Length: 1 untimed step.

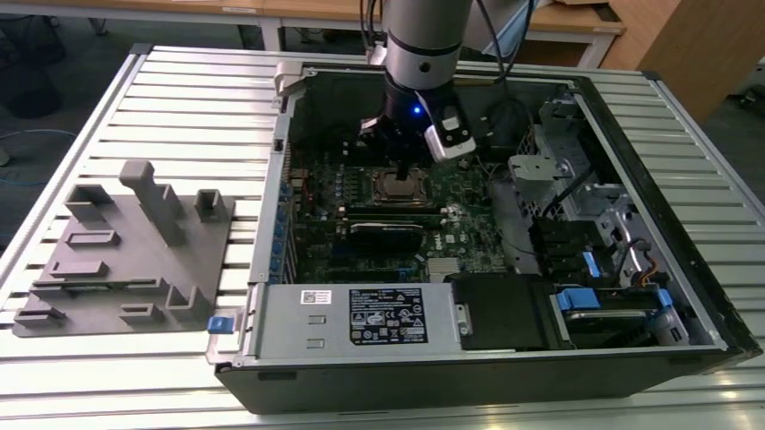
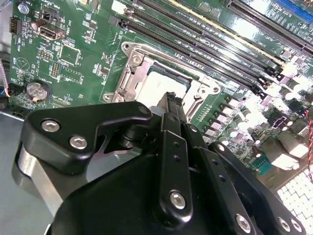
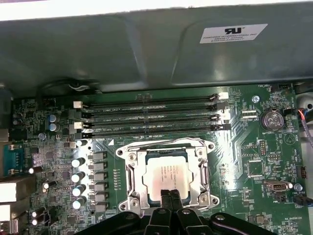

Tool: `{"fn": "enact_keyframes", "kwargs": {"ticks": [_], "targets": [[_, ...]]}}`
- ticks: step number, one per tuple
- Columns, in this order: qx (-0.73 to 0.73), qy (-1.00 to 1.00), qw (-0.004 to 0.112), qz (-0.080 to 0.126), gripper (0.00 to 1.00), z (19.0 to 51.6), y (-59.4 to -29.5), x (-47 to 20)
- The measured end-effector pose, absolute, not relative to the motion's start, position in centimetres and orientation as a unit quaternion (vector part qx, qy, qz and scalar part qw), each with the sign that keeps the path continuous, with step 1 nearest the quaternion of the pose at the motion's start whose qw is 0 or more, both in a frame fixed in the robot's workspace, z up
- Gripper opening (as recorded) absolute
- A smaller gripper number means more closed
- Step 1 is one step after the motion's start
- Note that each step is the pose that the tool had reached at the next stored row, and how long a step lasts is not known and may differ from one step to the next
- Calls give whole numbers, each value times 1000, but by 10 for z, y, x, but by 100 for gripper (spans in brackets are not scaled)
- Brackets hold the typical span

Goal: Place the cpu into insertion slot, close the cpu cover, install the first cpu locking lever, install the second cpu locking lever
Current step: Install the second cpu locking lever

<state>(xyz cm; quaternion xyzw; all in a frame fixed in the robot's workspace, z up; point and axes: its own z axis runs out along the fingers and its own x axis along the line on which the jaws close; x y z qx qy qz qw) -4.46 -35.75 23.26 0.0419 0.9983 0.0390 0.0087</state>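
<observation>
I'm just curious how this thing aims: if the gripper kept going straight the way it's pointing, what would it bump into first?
Most likely the cpu lying in the insertion slot. The gripper points down over its near edge, fingers together, though how much gap remains is unclear.

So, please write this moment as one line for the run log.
cpu: seated in insertion slot | cpu cover: down around it | gripper: shut, tips at cpu's edge | holding: nothing
</observation>
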Motion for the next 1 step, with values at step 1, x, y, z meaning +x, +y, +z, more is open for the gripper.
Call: {"fn": "enact_keyframes", "kwargs": {"ticks": [1], "targets": [[42, 998, 9, 39, 11, 233, -358, -45]]}}
